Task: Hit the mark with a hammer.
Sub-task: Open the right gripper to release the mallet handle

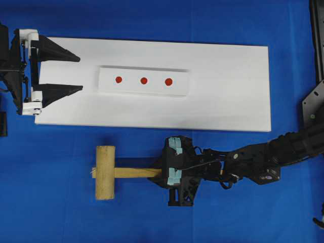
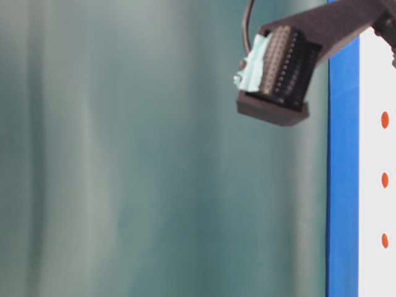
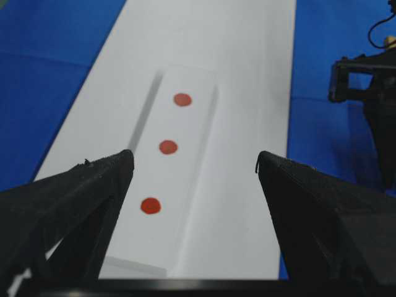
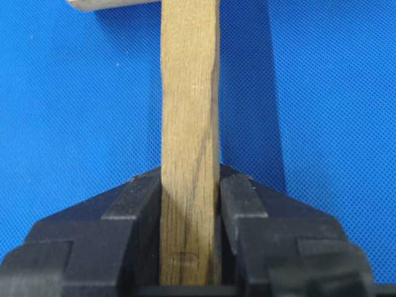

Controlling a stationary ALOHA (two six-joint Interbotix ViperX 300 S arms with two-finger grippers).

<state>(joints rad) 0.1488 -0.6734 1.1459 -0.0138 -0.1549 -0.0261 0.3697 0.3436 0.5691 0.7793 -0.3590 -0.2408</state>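
The hammer (image 1: 105, 172) is a light wooden mallet in front of the white board, its head to the left and its handle (image 4: 189, 117) pointing right. My right gripper (image 1: 163, 172) is shut on the handle (image 1: 134, 172), which fills the gap between its fingers (image 4: 241, 198). Whether the head rests on the cloth I cannot tell. The mark (image 1: 168, 81) is the rightmost of three red dots on the white bar (image 1: 131, 87), and the farthest dot (image 3: 182, 99) in the left wrist view. My left gripper (image 1: 81, 73) stands open at the board's left end, empty (image 3: 194, 158).
The bar lies on a large white board (image 1: 228, 101) over a blue cloth (image 1: 50, 202). The right arm (image 1: 263, 159) stretches in from the right edge. A black fixture (image 1: 316, 40) stands at the far right.
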